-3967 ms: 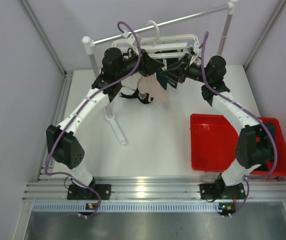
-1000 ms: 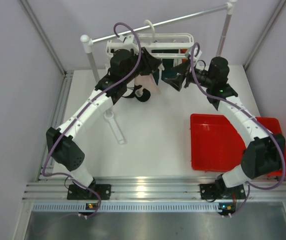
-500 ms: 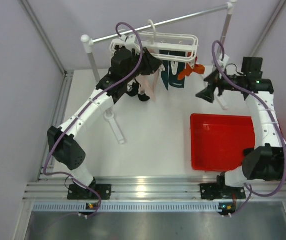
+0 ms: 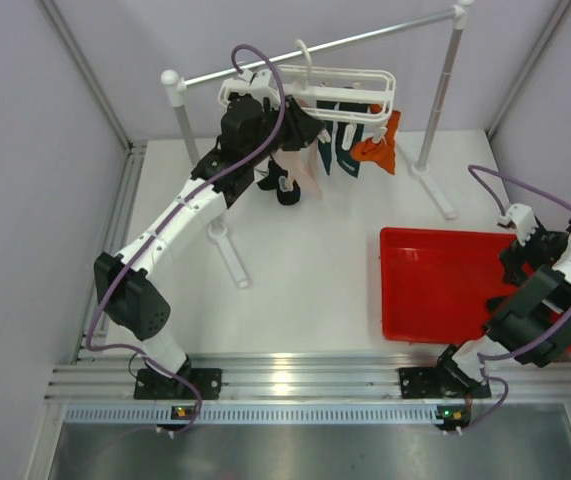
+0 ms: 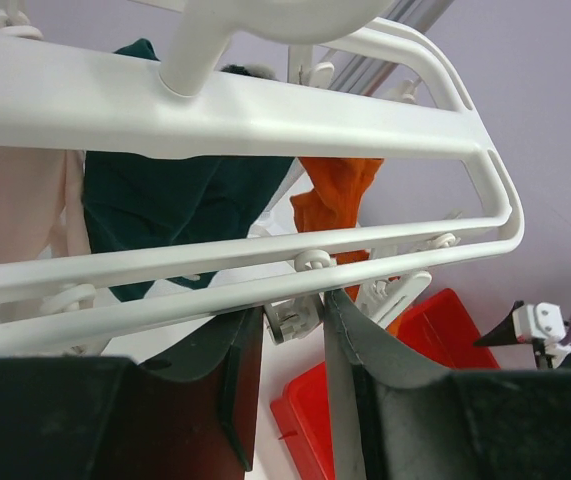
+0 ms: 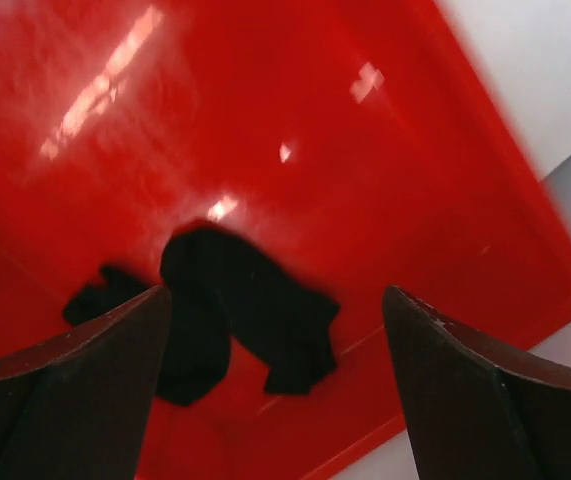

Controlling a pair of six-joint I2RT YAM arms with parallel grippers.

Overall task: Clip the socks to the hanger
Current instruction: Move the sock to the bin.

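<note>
The white hanger [image 4: 310, 85] hangs from the grey rail [image 4: 365, 38]. A pale pink sock [image 4: 305, 170], a dark teal sock [image 4: 343, 150], an orange sock [image 4: 377, 148] and a black sock [image 4: 283, 188] hang clipped under it. My left gripper [image 5: 293, 310] is up under the hanger's rails [image 5: 265, 110], shut on a small white clip [image 5: 300, 320]. Teal [image 5: 165, 200] and orange [image 5: 335, 200] fabric shows behind the rails. My right gripper [image 6: 275, 292] hovers open over another black sock [image 6: 235, 300] lying in the red tray [image 6: 415, 150], apart from it.
The red tray [image 4: 435, 290] sits at the right of the table, with my right arm [image 4: 555, 270] bent over its far right side. The rail's white-capped posts [image 4: 177, 100] and feet [image 4: 230, 255] stand on the table left and right of the hanger.
My right arm let go at the hanger and swung right and back over the red tray, its jaws opening. The orange sock now hangs free. The left arm stayed put.
</note>
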